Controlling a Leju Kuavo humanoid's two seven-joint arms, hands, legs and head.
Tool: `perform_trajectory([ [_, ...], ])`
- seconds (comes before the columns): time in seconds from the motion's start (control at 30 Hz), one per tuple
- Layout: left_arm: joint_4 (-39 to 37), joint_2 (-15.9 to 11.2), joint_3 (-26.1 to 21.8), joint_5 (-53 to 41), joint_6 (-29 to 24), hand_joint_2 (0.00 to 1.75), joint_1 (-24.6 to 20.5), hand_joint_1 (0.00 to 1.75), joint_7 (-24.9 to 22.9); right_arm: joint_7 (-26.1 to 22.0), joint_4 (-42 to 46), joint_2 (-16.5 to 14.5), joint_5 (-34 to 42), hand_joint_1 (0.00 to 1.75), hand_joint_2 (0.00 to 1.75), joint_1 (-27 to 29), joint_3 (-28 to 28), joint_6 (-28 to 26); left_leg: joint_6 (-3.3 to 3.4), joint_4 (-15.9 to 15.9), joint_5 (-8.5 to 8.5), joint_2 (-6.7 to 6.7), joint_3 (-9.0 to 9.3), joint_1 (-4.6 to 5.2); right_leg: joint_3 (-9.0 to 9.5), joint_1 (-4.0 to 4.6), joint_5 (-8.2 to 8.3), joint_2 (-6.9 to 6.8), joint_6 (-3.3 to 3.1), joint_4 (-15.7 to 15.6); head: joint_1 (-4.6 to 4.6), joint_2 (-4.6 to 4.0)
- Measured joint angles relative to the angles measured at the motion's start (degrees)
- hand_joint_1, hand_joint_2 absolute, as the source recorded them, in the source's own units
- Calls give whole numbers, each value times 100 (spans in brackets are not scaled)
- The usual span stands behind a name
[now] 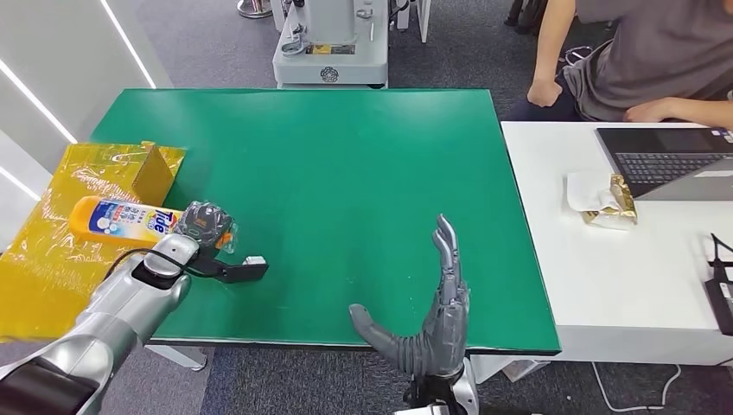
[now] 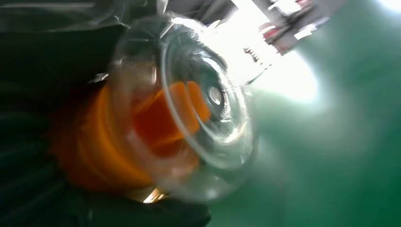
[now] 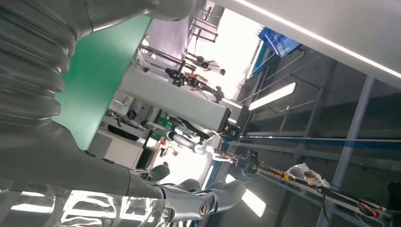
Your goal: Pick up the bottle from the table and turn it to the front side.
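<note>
The bottle [image 1: 130,221] lies on its side at the green table's [image 1: 346,173] left edge, partly on yellow foil [image 1: 52,251]; long axis runs 9 to 3 o'clock, clear cap [image 1: 206,223] at 3. Our left hand [image 1: 197,235] is at the cap end; in the left wrist view the cap [image 2: 189,113] looms against it, but we cannot tell whether the fingers close on it. Right hand [image 1: 432,324] stands spread, well apart at 4 o'clock. We judge the left arm nearer.

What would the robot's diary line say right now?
left hand: beside bottle at cap end | right hand: open above green table edge | bottle: lying sideways
</note>
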State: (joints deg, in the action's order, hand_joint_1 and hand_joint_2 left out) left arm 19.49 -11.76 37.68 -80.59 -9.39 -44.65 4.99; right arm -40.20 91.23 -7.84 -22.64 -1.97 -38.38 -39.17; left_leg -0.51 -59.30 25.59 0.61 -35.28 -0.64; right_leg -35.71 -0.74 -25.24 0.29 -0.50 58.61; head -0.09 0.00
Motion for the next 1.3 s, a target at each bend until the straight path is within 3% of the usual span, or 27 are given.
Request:
perform_trajectory([
  [0.07,-127,-4,201,-91,-306,175,-13,175,-118,-1,1,13,-5,0,175,30,12,1,0,-1,0,-15,-6,0,0,0,-2,-13,2,0,0,0],
  [0.2,-278,-19,472,-149,-380,175,-52,175,-169,-2,8,16,-18,0,175,74,37,1,0,1,0,-19,-6,-1,2,0,-4,-17,3,1,0,0],
  [0.43,-385,-21,530,-108,-456,175,-59,175,-233,-2,29,14,-6,0,175,140,87,1,0,1,0,-21,-6,-1,1,0,-5,-18,2,0,0,0],
  [0.63,-405,14,531,-70,-984,175,-52,175,-741,-2,104,14,146,0,175,211,122,1,0,1,0,-20,-6,0,3,0,-4,-18,2,1,0,0],
  [1.3,-428,0,516,141,-1018,175,-95,175,-560,-2,246,14,142,0,175,315,181,1,0,1,0,-20,-5,0,3,0,-5,-18,2,0,0,0],
])
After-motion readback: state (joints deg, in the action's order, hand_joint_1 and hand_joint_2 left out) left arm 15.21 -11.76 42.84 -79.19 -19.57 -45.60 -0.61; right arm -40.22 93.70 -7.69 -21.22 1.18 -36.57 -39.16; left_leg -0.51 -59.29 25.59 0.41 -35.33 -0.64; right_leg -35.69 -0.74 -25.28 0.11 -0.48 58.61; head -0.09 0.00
